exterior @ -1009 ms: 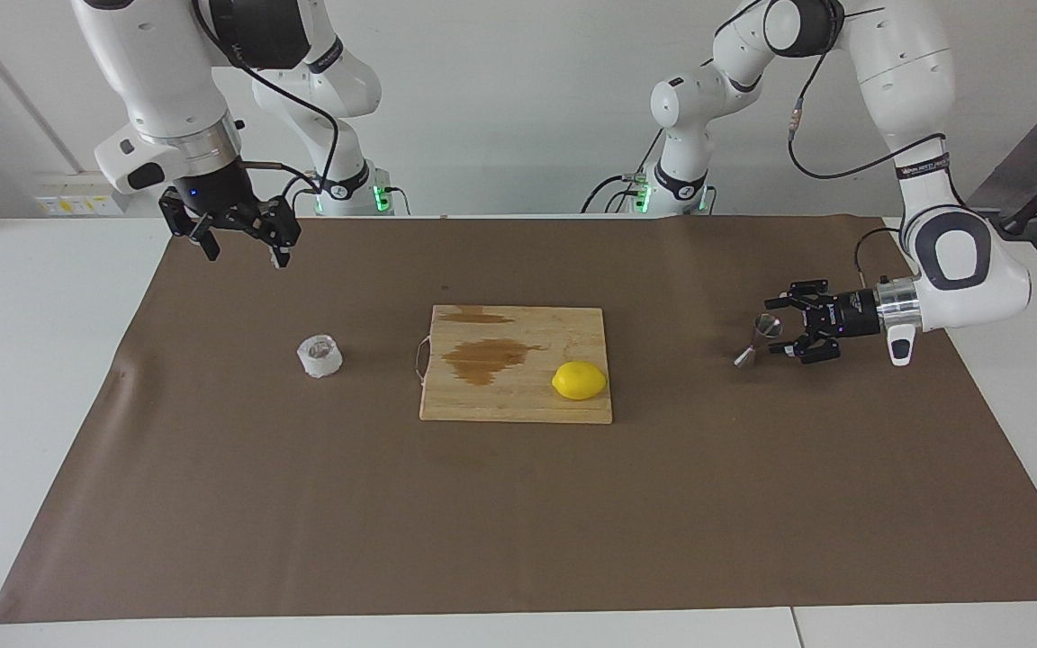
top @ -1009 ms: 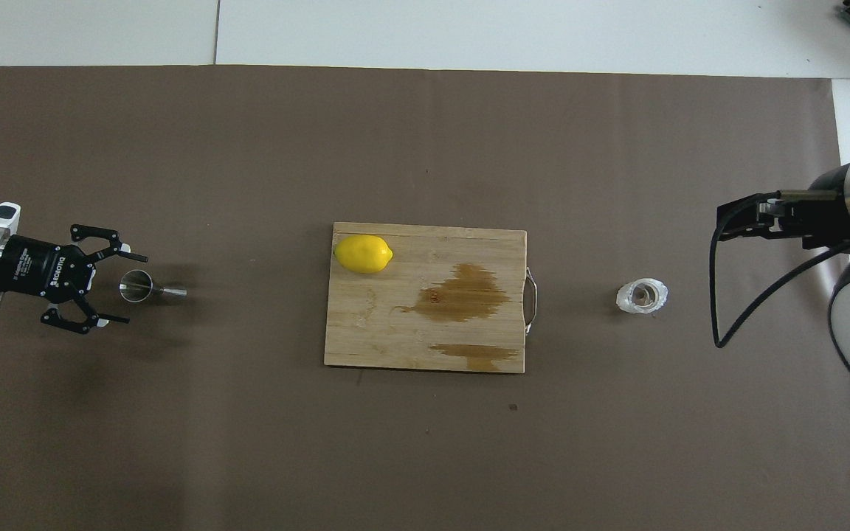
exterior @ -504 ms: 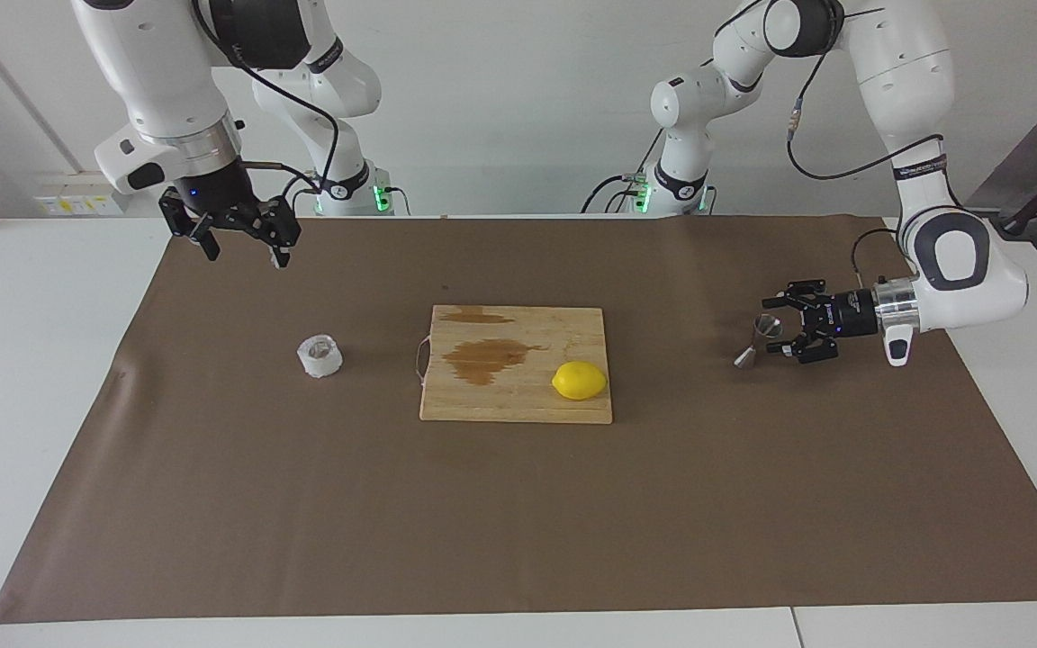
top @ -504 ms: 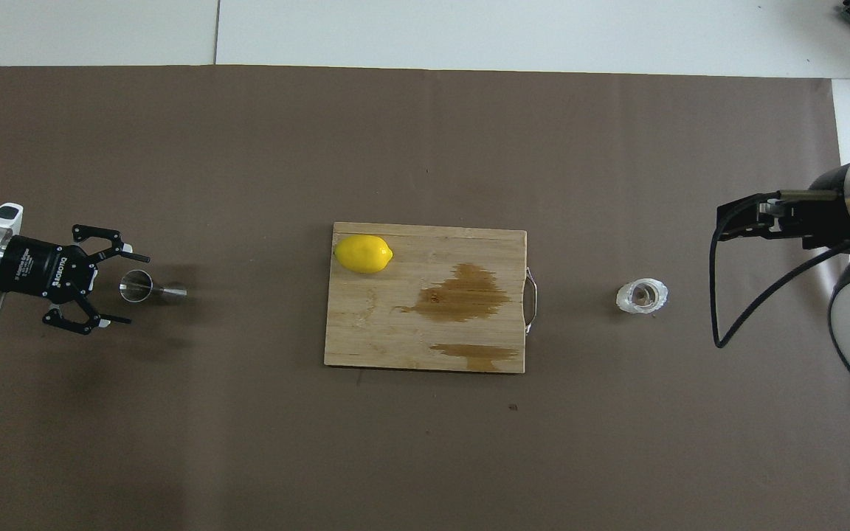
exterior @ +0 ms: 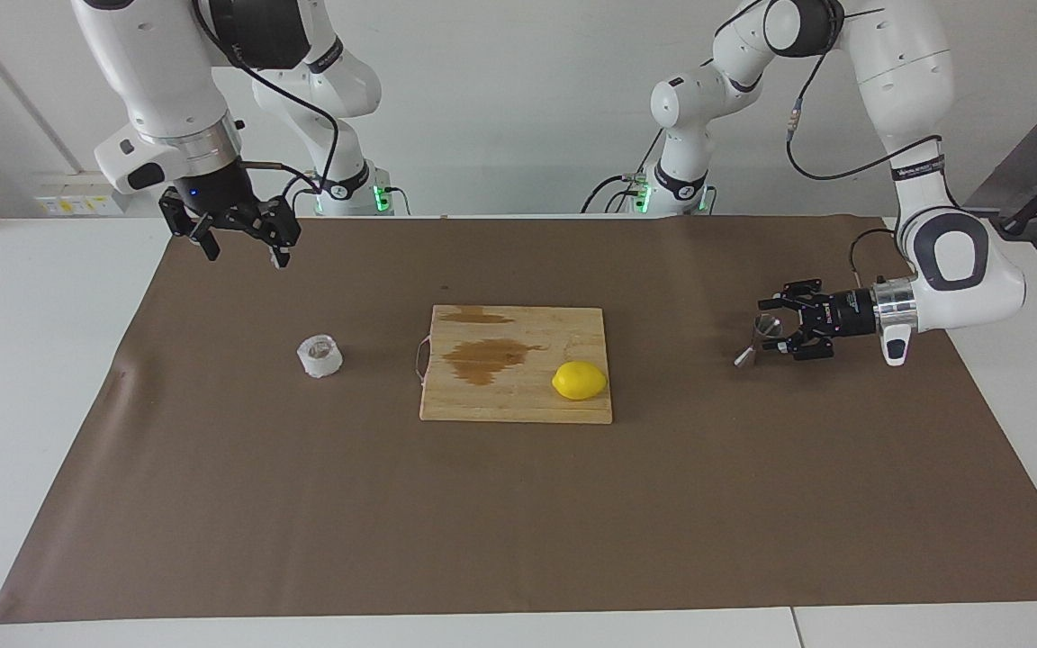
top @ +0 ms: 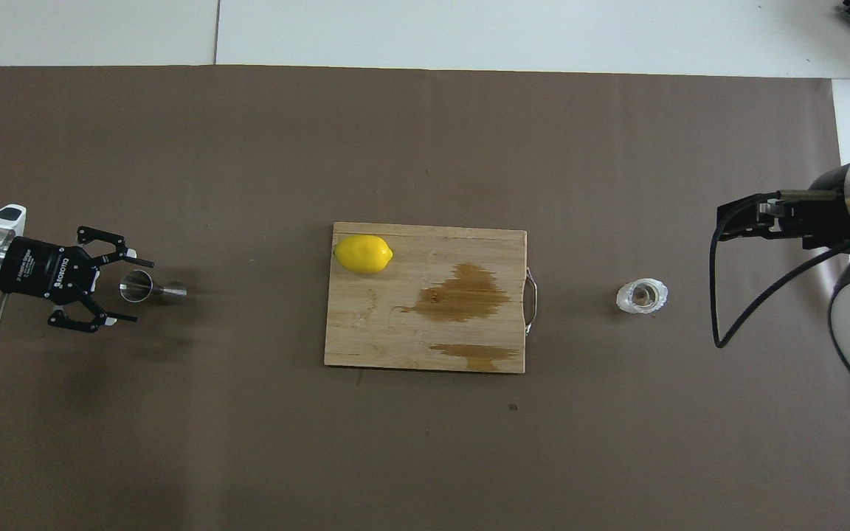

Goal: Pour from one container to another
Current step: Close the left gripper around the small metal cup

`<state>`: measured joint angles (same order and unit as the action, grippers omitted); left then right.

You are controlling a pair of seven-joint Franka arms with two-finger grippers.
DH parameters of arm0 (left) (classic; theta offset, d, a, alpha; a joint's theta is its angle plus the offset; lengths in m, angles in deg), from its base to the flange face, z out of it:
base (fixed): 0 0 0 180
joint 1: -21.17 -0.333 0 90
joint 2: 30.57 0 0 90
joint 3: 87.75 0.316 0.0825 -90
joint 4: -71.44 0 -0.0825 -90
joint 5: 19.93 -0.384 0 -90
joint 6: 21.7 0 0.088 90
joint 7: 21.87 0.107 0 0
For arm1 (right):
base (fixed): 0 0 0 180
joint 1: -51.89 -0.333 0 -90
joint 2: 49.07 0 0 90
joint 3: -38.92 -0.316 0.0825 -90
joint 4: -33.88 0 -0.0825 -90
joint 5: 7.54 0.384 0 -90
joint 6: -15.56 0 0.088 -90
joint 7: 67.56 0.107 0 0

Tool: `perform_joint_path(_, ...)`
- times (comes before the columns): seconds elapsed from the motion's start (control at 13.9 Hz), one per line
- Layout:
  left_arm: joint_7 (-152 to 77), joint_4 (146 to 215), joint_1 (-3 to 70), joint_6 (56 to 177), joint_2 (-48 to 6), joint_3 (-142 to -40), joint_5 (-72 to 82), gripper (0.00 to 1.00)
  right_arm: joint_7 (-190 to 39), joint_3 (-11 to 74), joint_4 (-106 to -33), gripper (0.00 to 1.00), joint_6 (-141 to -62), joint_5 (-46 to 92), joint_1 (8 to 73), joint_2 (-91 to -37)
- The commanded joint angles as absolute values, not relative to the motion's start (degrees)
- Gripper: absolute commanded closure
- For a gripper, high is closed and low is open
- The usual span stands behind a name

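At the right of the facing view, the left hand (exterior: 775, 337) has its fingers apart around the small shiny steel hourglass jigger (exterior: 757, 338), not yet clamped. The squat translucent ribbed cup (exterior: 320, 355) stands untouched at centre left; the right hand (exterior: 241, 241), open, waits at upper left. Next, I judge, closing on the jigger.

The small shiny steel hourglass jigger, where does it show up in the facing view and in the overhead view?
Facing view: the small shiny steel hourglass jigger stands at the picture's right side, on the brown mat, between the open fingers of the left gripper.
Overhead view: it appears at the picture's left side, again at that gripper.
Shared landmark: the wooden cutting board, mid-table, bearing a yellow lemon.
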<state>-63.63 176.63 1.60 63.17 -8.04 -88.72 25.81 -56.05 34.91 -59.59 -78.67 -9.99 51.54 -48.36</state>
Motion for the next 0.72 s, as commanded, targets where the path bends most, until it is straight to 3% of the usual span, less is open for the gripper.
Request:
perform_joint_path(0.0, -64.2, 177.9, 0.9, 62.2, -9.1, -89.0, 26.7, 0.13, -57.3, 34.3, -60.8, 0.00, -78.4, -8.3, 52.7, -47.2)
perform_joint_path(0.22, -64.3, 177.9, 0.7, 62.6, -9.1, -88.9, 26.7, 0.20, -57.3, 34.3, -60.8, 0.00, -78.4, -8.4, 52.8, -47.2)
perform_joint_path(0.5, -64.2, 177.9, 0.2, 62.8, -9.1, -88.9, 26.4, 0.21, -57.3, 34.4, -60.8, 0.00, -78.4, -8.3, 52.7, -47.2)
perform_joint_path(0.65, -64.2, 178.0, 0.2, 62.9, -9.0, -88.9, 26.4, 0.29, -57.3, 34.4, -60.8, 0.00, -78.4, -8.3, 52.7, -47.2)
